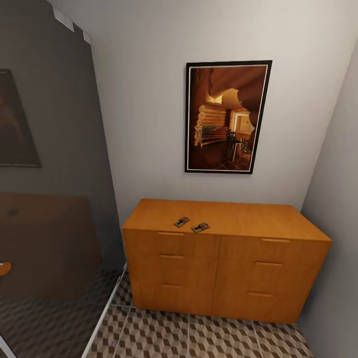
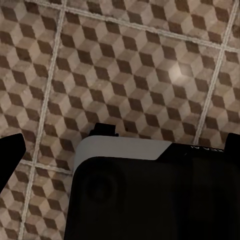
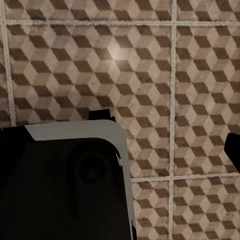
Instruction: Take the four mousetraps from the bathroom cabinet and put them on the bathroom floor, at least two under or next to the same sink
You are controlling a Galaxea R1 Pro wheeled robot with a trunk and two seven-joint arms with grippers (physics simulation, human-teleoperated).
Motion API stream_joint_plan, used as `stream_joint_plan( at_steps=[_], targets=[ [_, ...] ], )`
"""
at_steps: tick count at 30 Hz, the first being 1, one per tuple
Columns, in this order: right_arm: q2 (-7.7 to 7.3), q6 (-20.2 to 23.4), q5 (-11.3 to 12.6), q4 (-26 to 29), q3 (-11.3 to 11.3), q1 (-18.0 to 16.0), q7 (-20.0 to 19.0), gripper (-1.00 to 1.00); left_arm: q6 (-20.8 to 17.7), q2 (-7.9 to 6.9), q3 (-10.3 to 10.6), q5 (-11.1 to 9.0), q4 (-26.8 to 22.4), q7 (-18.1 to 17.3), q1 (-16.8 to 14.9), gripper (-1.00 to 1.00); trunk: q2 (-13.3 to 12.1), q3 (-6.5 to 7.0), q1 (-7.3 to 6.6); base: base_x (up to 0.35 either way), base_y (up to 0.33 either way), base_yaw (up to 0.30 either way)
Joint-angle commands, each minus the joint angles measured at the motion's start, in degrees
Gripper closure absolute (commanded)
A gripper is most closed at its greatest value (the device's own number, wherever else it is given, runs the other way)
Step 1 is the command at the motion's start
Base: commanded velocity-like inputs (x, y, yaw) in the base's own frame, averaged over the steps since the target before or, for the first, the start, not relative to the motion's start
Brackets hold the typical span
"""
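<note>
Both pincers' spread cannot be told; each wrist camera looks down at the bathroom floor [image 2: 150, 65]. Two mousetraps [image 1: 191, 224] lie side by side on the cabinet [image 1: 223, 258], left of centre near its front edge.

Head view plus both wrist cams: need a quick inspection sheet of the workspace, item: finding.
Surface: cabinet top, flat, orange-brown, drawers shut.
Job's things: two mousetraps lie side by side near the top's front edge, apart from each other; other two not seen.
Floor: cube-pattern tiles in front of the cabinet; both wrist cams look down on the same tiles.
Clutter: nothing seen.
Tools: dark tips at wrist-cam edges, open or shut cannot be told.
Cables: nothing seen.
Surroundings: framed picture on the wall above; glass panel at left.
</note>
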State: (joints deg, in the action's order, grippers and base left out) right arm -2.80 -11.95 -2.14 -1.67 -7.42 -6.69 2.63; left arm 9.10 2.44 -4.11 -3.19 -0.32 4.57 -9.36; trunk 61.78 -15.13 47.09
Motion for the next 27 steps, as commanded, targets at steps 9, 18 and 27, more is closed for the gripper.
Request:
stream_joint_plan(
  at_steps=[9,18,27],
  targets=[
    [0.06,-0.36,-0.05,-0.18,-0.47,-0.08,0.24,-1.00,0.22,0.02,-0.37,-0.30,0.06,0.00,-0.04,-1.00,0.05,0.14,0.00,0.000,0.000,-0.098],
    [0.07,-0.36,0.02,-0.18,-0.49,-0.08,0.26,-1.00,0.22,0.02,-0.37,-0.32,0.06,0.00,-0.04,-1.00,0.05,0.58,0.00,0.000,0.000,-0.166],
    [0.08,-0.36,-0.05,-0.18,-0.49,-0.08,0.27,-1.00,0.27,0.02,-0.50,-0.33,0.06,0.00,-0.04,-1.00,0.05,0.78,0.00,0.000,0.000,-0.064]
  ],
)
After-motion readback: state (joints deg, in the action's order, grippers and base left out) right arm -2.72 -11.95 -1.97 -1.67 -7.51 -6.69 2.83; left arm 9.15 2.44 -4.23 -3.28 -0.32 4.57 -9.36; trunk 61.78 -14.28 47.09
